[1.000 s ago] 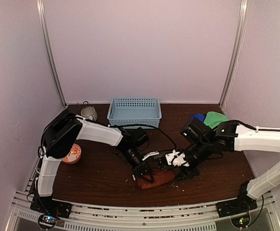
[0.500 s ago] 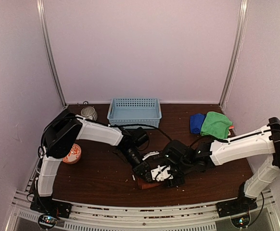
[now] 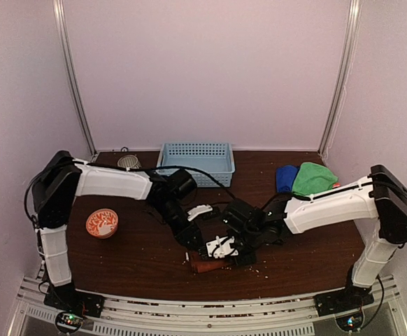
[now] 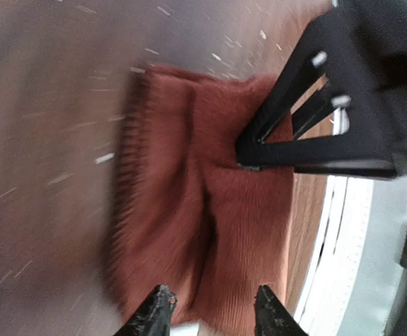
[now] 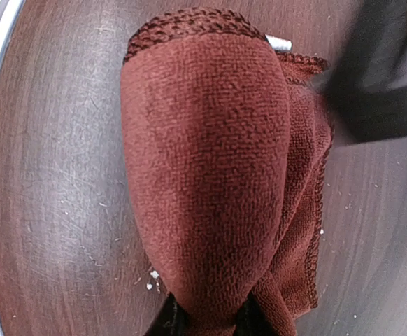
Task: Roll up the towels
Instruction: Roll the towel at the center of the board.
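Note:
The rust-red towel [image 3: 209, 266] lies as a short, partly rolled bundle near the table's front edge. It fills the right wrist view [image 5: 210, 154] and the left wrist view [image 4: 203, 217]. My right gripper [image 3: 223, 253] [image 5: 209, 320] is shut on the near end of the roll. My left gripper [image 3: 194, 243] [image 4: 210, 311] is open just above the towel's other side, fingertips apart, holding nothing. The green towel [image 3: 313, 178] and the blue towel [image 3: 285, 179] lie together at the back right. The orange patterned towel just shows at the green towel's right edge.
A light blue lattice basket [image 3: 195, 162] stands at the back centre, with a small grey cup [image 3: 128, 162] to its left. An orange-and-white patterned bowl [image 3: 102, 223] sits at the left. White crumbs dot the dark wooden table [image 3: 140, 259].
My right gripper has moved left along the towel, which now looks narrower and more rolled. My left arm has swung back and to the left, uncovering the bowl.

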Robot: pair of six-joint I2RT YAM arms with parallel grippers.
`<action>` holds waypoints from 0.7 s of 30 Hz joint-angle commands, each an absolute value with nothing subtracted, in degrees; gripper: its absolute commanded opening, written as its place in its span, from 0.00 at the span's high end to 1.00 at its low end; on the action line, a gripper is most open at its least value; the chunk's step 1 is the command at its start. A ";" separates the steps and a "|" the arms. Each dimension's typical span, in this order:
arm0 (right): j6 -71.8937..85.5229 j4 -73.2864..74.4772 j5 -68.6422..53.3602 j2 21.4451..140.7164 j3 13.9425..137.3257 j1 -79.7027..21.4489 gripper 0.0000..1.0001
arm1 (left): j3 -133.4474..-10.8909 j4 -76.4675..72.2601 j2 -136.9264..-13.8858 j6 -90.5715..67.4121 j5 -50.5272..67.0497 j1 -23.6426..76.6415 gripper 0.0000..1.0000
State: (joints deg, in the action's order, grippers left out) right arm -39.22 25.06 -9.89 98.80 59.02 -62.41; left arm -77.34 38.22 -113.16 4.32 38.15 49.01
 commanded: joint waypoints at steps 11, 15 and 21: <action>-35.30 56.43 -30.40 125.75 81.68 -52.79 0.91 | -72.70 23.77 -75.85 1.73 24.05 50.40 0.34; -35.21 63.25 -33.89 133.93 90.45 -50.40 0.93 | -75.02 25.25 -75.83 5.74 15.79 55.96 0.31; -33.20 65.51 -34.02 138.22 95.48 -49.26 0.92 | -74.31 31.06 -86.35 13.08 -5.97 69.83 0.34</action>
State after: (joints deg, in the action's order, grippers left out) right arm -35.16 63.59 -41.91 128.46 98.10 -48.38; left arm -75.29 27.27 -78.35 7.77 9.96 63.13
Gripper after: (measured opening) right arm 0.159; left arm 0.669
